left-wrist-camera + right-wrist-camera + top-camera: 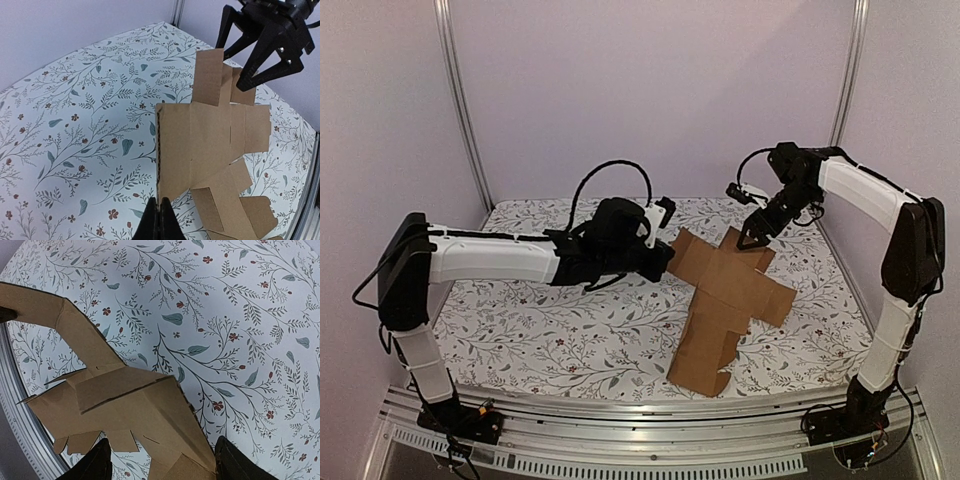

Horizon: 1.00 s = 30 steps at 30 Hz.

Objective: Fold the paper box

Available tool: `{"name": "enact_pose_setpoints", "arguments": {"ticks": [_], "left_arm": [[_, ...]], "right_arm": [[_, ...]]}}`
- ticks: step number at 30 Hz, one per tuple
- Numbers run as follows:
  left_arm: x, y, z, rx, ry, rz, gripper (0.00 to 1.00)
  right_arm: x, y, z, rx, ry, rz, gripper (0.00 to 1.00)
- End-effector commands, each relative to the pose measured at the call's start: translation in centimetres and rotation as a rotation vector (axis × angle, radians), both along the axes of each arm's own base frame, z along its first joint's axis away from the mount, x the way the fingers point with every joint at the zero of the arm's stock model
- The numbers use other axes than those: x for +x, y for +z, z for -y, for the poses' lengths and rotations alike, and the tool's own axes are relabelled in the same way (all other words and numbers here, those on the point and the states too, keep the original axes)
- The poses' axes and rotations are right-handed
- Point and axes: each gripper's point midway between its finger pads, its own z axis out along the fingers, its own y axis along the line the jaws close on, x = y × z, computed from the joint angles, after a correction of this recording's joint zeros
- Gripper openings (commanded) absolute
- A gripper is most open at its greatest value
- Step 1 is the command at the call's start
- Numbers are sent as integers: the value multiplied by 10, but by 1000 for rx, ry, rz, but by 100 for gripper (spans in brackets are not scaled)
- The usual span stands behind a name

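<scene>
Left tool (156,215) is pinched fully shut on the edge of the left flap of the paper box (725,300), and that flap rises off the worktop (570,330). Right tool (752,238) points down over the far flaps with its jaws wide apart. Cardboard lies between its fingers (90,465) but is not clamped. The paper box is a cross-shaped sheet of plain brown cardboard, not yet folded up, lying right of centre. The worktop has a white covering printed with leafy sprigs and small red flowers.
</scene>
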Motion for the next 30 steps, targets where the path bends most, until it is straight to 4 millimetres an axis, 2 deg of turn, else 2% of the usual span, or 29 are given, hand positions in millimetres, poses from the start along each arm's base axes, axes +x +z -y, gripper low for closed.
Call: {"name": "enact_pose_setpoints", "arguments": {"ticks": [1,3,8,12,13,16,20,21,24,27,30], "left_arm": [[-8,29,1,-44,-25,73,0],[-10,34,-1,-53,-28,87,0],[-12,39,-5,-68,-31,108,0],[-11,39,-8,-67,-18,114,0],[-11,38,-8,-68,-15,113,0],[-11,39,-7,-84,-12,117,0],[-10,34,-5,-78,-15,108,0],[-10,33,-5,-77,-15,106,3],[-13,28,-8,-77,-17,96,26],[-23,29,-20,-98,-16,85,32],[-42,38,-43,-141,-20,85,36]], "right_arm": [[-12,-3,-3,10,35,-50,66],[-15,-5,-3,8,57,-55,60],[-18,-7,-1,-10,88,-52,55],[-19,-7,-1,-11,102,-56,24],[-20,-7,-1,-8,107,-57,19],[-22,-2,-3,-1,112,-46,13],[-13,8,-4,-38,89,55,2],[-11,11,-6,-58,90,92,0],[-13,26,-15,-155,128,240,0],[-15,37,-29,-268,201,378,0],[-9,40,-34,-404,254,496,0]]}}
